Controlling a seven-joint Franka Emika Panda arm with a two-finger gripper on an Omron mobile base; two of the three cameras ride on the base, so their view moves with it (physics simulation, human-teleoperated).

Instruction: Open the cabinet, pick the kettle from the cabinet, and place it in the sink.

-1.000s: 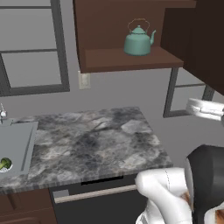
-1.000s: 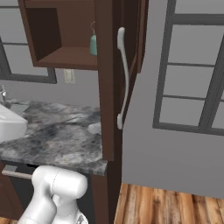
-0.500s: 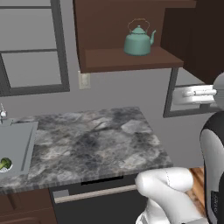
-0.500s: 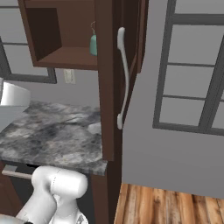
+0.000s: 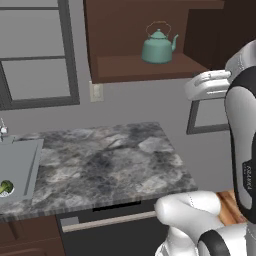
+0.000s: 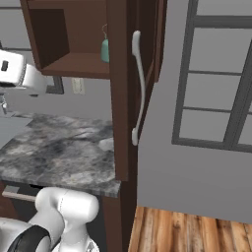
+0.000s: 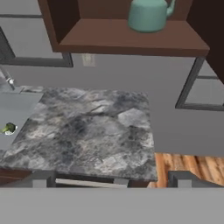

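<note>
Left base view: dark brown wooden wall cabinet (image 5: 150, 65) already open, with small rounded teal-green kettle (image 5: 157, 47) standing upright on its shelf at about 12 o'clock, spout turned to the right, thin arched handle on top. Wide shallow grey sink (image 5: 20, 167) at 9 o'clock, set into grey marbled stone counter (image 5: 105, 165), with small green broccoli piece (image 5: 5, 187) lying inside. White arm at the right edge, raised near the shelf level, well apart from the kettle.

Right base view: open cabinet door (image 6: 120, 88) seen edge-on in the middle, with long vertical silver bar handle (image 6: 138, 88). Only a strip of the kettle (image 6: 105, 49) visible beside the door, at about 11 o'clock.

Hand view: two-finger gripper (image 7: 109, 179) at 6 o'clock with jaws spread fully wide and nothing between them. Kettle (image 7: 148, 15) at about 1 o'clock from the jaws, higher and farther away, so probably a reach up and forward needed; kettle axis upright. Sink (image 7: 15, 111) at 9 o'clock.

No brand, label or readable writing anywhere except the name FRANKA on the arm.
</note>
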